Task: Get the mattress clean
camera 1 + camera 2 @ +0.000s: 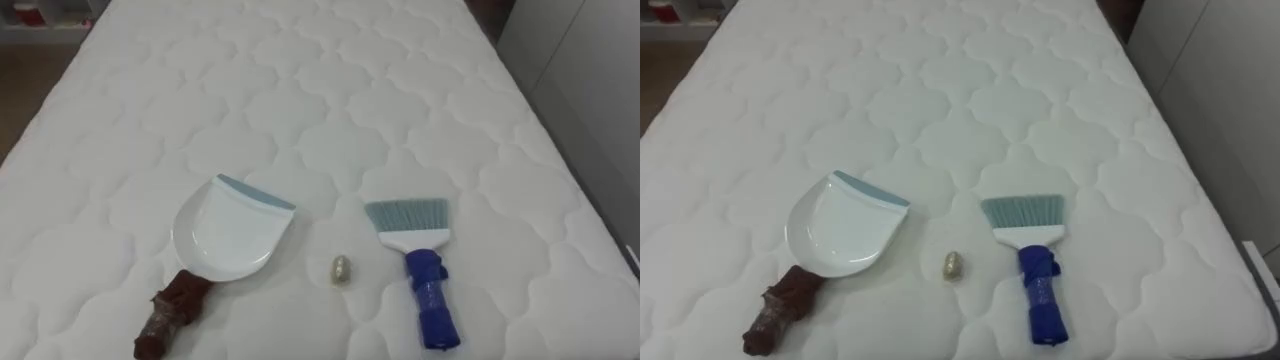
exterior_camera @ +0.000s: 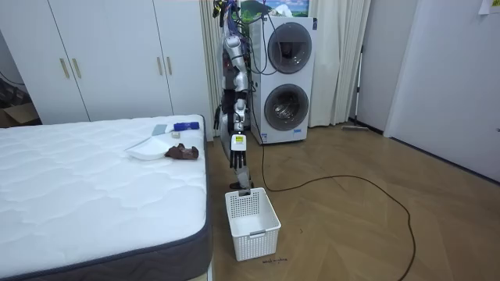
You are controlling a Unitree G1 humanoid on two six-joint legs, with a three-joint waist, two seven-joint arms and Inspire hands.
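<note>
Robot at the bed's end, cleaning tools lying on the mattress.
On the white quilted bed a white dustpan with a brown-wrapped handle lies to the left, a blue-handled brush to the right, and a small beige pellet between them, touching neither. In the room view the robot stands upright by the bed, left hand hanging at its side with fingers loose and straight, above a white basket on the floor.

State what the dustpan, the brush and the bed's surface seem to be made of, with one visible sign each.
Dustpan: likely glossy white plastic; it shines, handle wrapped brown.
Brush: probably plastic, blue wrapped handle, pale fine bristles.
Mattress: white quilted fabric, stitched into puffed patterns.
</note>
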